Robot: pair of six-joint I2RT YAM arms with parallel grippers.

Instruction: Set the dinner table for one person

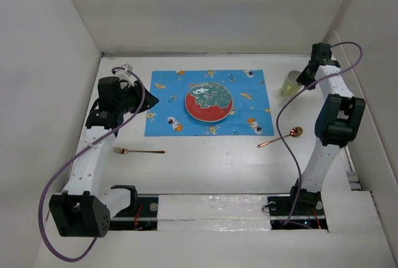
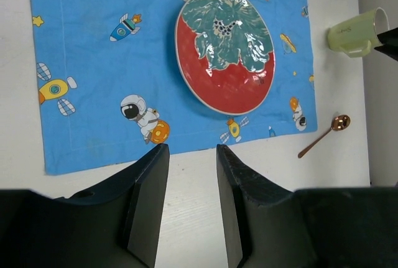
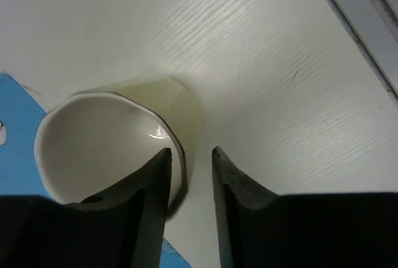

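The white dinner table (image 1: 211,168) carries a blue cartoon-printed mat (image 1: 168,122) with a red and green plate (image 1: 209,102) at its centre. A pale green cup (image 1: 290,82) stands upright on the table, just right of the mat. A copper spoon (image 1: 281,138) lies near the mat's right front corner. A copper fork (image 1: 138,151) lies in front of its left part. My left gripper (image 1: 149,101) is open and empty over the mat's left edge. My right gripper (image 1: 303,81) is closing on the cup's rim, one finger over its mouth, the other outside its wall.
White walls enclose the table at the back and both sides. A metal rail (image 3: 360,25) runs along the table's right edge, close to the cup. The left wrist view shows the plate (image 2: 224,50), the cup (image 2: 354,32) and the spoon (image 2: 323,132).
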